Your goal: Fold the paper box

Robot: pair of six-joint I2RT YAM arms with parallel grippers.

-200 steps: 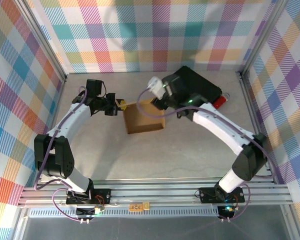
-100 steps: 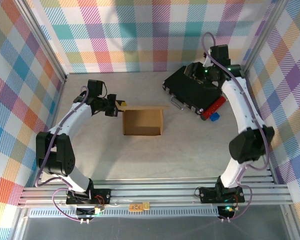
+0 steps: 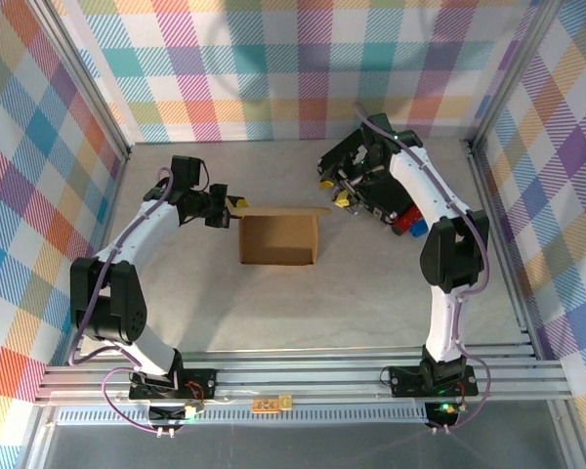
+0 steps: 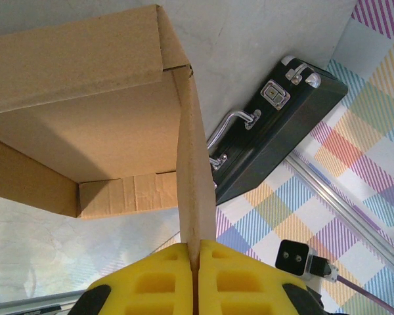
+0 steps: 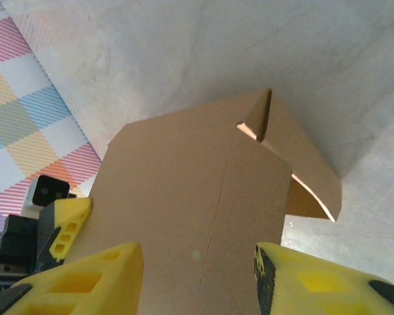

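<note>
Placement of the paper box point(image 3: 279, 240) is noted near the middle of the grey table point(image 3: 371, 303), where it is seen from above as a shallow open tray of plain brown cardboard with its walls raised. A long rear flap is held on edge along the far side of the box, reaching a little past both far corners.

The left gripper point(image 3: 236, 205) is found at the far left corner of the box. In the left wrist view its yellow fingers point(image 4: 151, 282) are pressed together on the thin edge of that flap, so the left gripper point(image 4: 196, 279) is clenched on the paper box point(image 4: 105, 131). The inner walls and a short corner tab are shown below the flap in this view.

The right gripper point(image 3: 334, 192) is placed just beyond the far right corner of the box, above a black case point(image 4: 276, 131) that lies to the far right of the box. Whether the flap end is touched cannot be told from above. In the right wrist view the right gripper point(image 5: 197, 275) is shown with its two yellow fingers point(image 5: 98, 275) spread apart and nothing pinched between them; the paper box point(image 5: 197, 190) is seen beyond them.

A metal handle and latches are visible on the side of the case facing the box.
</note>
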